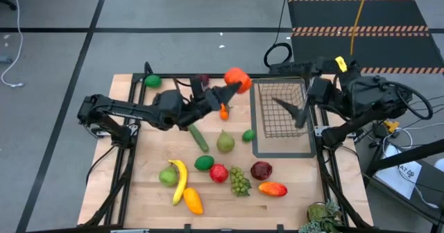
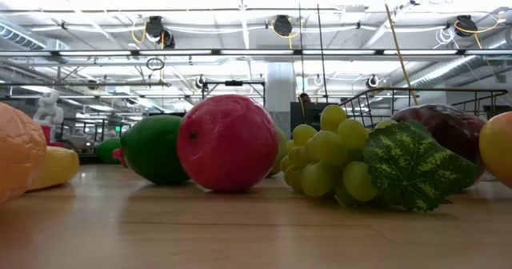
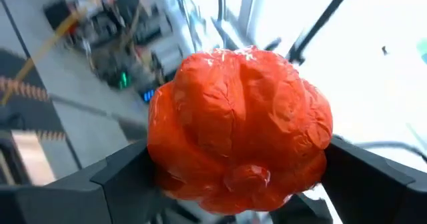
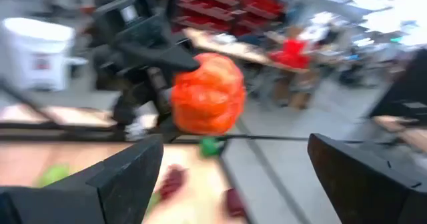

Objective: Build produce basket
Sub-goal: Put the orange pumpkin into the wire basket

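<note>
- Step in hand: carrying one piece of produce to the basket. Left hand is raised above the counter and clamped on a crinkly orange-red round toy fruit; in the left wrist view that fruit sits squeezed between the two dark fingers.
- The small rectangular dark wire-mesh basket is just beyond the left hand, toward the right arm, standing inside a flat dark tray frame. The mesh looks empty, so by my read the task is early.
- Right hand hovers over the basket with its fingers spread wide and nothing between them; from its wrist view the held fruit is straight ahead of it, well apart.
- Rest of the produce lies on the wooden counter, below and behind the left hand: long green cucumber, green pear, small green lime, yellow banana, red apple, bunch of green grapes, dark red apple, orange-red mango.
- Next move, as a guess: either left hand moves on over the basket opening and lets go low, or hands the fruit to the waiting right hand. Either way the right hand is crowding the opening, so clearance is the thing to watch.
</note>
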`<state>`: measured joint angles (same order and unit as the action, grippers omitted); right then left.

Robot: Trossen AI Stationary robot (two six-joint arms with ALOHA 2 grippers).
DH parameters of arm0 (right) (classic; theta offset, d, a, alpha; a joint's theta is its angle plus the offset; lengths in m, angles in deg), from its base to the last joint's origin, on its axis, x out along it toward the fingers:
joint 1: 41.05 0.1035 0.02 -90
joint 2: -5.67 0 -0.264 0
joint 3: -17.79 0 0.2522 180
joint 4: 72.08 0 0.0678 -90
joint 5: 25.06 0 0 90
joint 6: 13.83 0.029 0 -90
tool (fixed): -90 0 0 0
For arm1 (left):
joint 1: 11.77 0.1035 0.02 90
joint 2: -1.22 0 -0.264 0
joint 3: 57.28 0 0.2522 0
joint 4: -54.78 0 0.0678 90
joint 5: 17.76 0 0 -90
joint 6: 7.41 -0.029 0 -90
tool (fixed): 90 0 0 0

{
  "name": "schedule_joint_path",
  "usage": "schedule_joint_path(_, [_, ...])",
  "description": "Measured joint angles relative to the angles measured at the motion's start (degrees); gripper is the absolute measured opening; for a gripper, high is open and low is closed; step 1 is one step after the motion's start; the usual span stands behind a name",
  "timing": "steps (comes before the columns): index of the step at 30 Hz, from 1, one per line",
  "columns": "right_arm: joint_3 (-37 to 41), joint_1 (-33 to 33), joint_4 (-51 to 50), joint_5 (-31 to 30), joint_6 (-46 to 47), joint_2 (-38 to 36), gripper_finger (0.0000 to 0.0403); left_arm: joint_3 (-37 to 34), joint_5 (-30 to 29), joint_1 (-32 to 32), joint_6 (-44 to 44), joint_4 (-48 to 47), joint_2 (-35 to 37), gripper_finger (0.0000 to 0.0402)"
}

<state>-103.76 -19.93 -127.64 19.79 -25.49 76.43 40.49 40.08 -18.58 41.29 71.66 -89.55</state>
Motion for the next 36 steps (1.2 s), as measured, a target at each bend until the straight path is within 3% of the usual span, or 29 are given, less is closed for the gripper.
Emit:
schedule_joint_path(3, [0.7, -0.2, 8.2, -3.2, -8.0, 1.4, 0.037, 0.0, -2.9, 0.1, -2.3, 5.4, -0.1, 0.036])
schedule_joint_path(7, [5.2, -1.6, 24.3, -2.6, -22.1, 2.7, 0.0369, 0.0, -5.9, 0.0, -2.8, 6.3, 0.1, 0.036])
schedule_joint_path(11, [11.8, -2.7, 37.2, -1.1, -29.7, 2.9, 0.0369, 0.0, -6.8, -0.2, -4.1, 8.1, -0.1, 0.036])
schedule_joint_path(16, [18.1, -3.8, 45.9, 3.5, -29.8, 2.9, 0.0368, 0.0, -6.9, -1.0, -7.3, 10.5, 0.0, 0.036])
schedule_joint_path(23, [22.9, -6.5, 54.4, 4.9, -29.8, 4.1, 0.0368, 0.0, -6.9, -2.5, -10.9, 10.5, 0.0, 0.036])
schedule_joint_path(36, [23.7, -12.0, 61.9, 11.0, -30.0, 8.5, 0.0368, -0.1, -6.6, -1.4, -14.3, 10.3, 0.0, 0.0361])
